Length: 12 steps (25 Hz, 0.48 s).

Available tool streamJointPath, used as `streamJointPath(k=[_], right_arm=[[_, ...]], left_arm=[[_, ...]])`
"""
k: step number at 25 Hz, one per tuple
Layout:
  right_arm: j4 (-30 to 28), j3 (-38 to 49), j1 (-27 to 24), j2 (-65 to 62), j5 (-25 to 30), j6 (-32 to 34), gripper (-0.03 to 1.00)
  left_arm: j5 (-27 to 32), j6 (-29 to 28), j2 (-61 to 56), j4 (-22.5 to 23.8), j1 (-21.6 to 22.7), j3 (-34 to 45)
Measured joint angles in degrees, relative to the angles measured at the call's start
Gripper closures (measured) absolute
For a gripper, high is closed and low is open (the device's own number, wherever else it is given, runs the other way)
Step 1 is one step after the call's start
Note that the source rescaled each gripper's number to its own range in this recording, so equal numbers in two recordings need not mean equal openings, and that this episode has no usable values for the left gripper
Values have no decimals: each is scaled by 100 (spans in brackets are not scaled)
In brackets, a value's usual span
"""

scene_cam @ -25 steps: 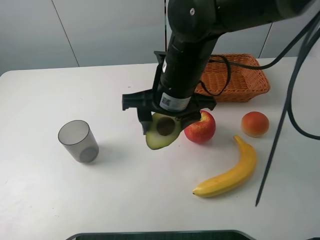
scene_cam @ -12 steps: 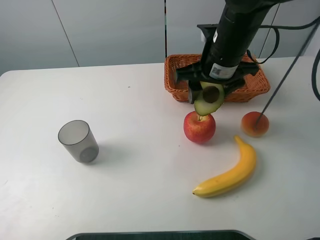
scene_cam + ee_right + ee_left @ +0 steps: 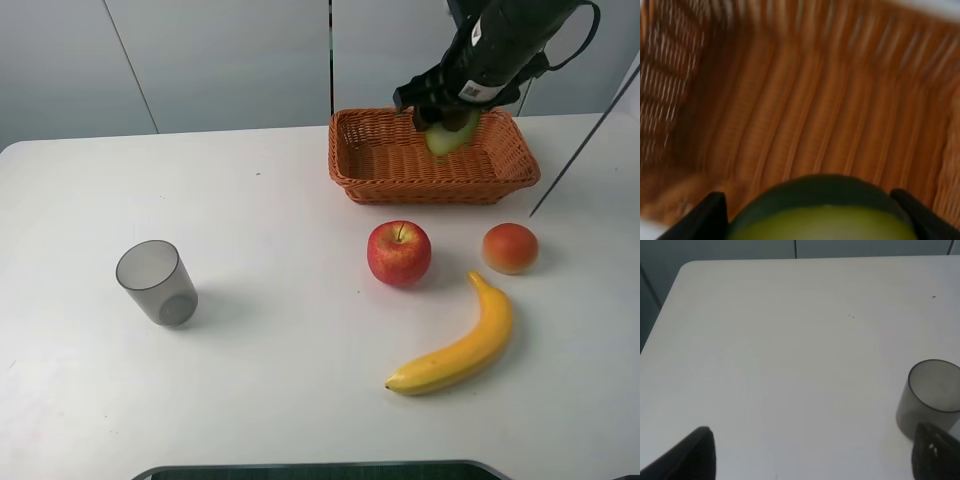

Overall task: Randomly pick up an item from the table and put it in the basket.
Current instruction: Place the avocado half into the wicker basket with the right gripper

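Note:
My right gripper (image 3: 450,125) is shut on the halved avocado (image 3: 449,135) and holds it above the inside of the orange-brown wicker basket (image 3: 372,160) at the back right of the white table (image 3: 280,300). In the right wrist view the avocado (image 3: 822,215) fills the space between the two fingertips, with the basket's woven floor (image 3: 805,115) blurred behind it. My left gripper (image 3: 812,457) is open and empty over bare tabletop (image 3: 790,340); it is out of the exterior view.
A red apple (image 3: 399,253), a peach-like fruit (image 3: 510,248) and a yellow banana (image 3: 457,345) lie in front of the basket. A grey translucent cup (image 3: 156,282) stands at the left; it also shows in the left wrist view (image 3: 930,397).
My right gripper has carried the avocado from low over the table beside the apple, back and to the right, to above the basket. The left gripper's earlier position is not shown.

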Motion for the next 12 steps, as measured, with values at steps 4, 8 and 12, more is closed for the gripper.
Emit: streamJointPath(k=[4,8,12], right_arm=[[-356,0,-92,11,-525,128,95],[-606,0,-112,183,-819,199,95],[-606,0,-169,482,-1121,307,95]], left_arm=[[0,0,0,0,0,0],[0,12,0,0,0,0],[0,12,0,0,0,0]])
